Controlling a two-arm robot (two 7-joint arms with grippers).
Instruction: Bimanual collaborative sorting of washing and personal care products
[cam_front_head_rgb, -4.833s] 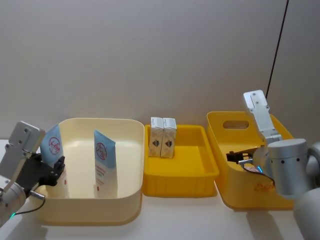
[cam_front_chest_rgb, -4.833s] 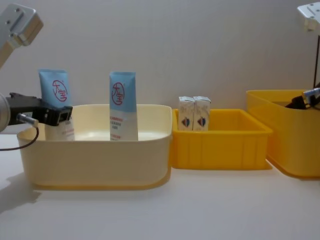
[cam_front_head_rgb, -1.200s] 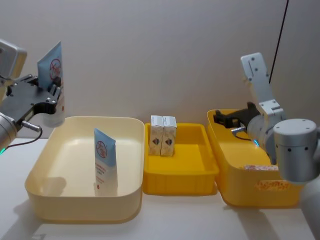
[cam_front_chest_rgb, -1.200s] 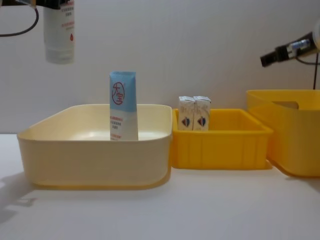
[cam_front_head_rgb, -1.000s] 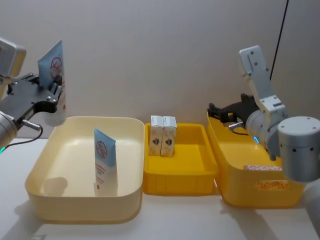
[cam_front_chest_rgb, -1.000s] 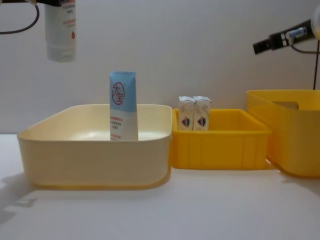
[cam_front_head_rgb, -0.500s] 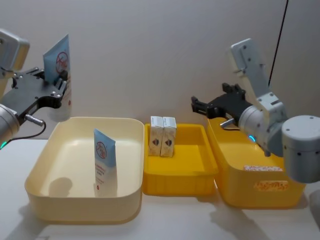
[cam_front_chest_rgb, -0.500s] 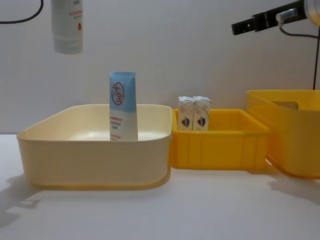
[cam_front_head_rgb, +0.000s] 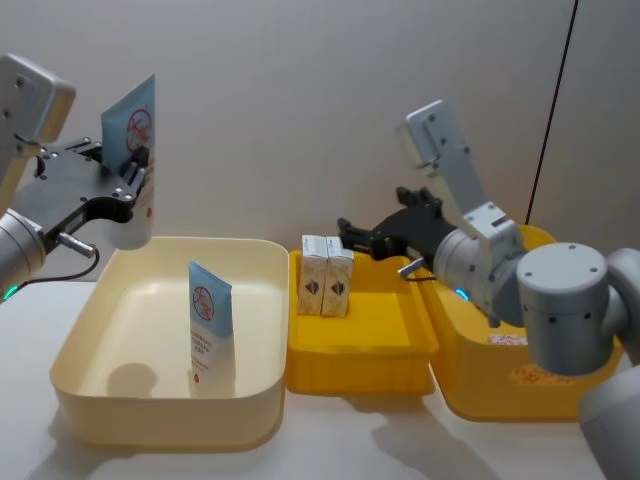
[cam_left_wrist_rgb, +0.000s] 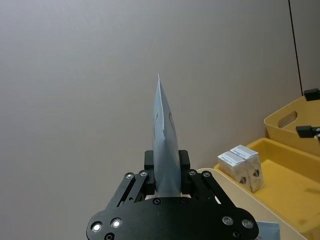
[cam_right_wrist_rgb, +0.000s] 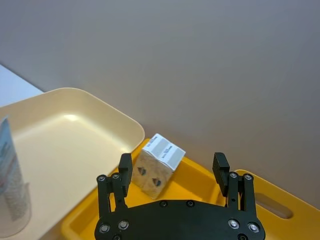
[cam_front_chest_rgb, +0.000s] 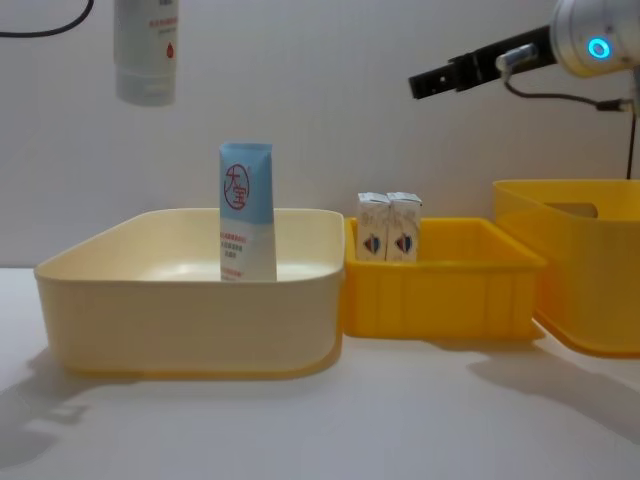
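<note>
My left gripper (cam_front_head_rgb: 128, 178) is shut on a light-blue-and-white squeeze tube (cam_front_head_rgb: 134, 150), held upright high above the left rear of the cream bin (cam_front_head_rgb: 100, 400). The left wrist view shows that tube (cam_left_wrist_rgb: 165, 140) edge-on between the fingers. A second tube (cam_front_head_rgb: 208, 325) stands upright in the cream bin. Two small white cartons (cam_front_head_rgb: 327, 273) stand side by side at the back left of the low yellow tray (cam_front_head_rgb: 360, 375). My right gripper (cam_front_head_rgb: 352, 232) is open, in the air just right of and above the cartons (cam_right_wrist_rgb: 157, 162), holding nothing.
A tall yellow bin (cam_front_head_rgb: 520, 385) with a handle cut-out stands right of the tray, and a whitish item with reddish print (cam_front_head_rgb: 507, 340) lies inside it. The three containers sit close together on a white table (cam_front_chest_rgb: 400, 420), with a plain wall behind.
My right gripper rose out of the tall yellow bin and swung left over the tray, toward the cartons. My left gripper lifted its tube out of the cream bin and drifted slightly right.
</note>
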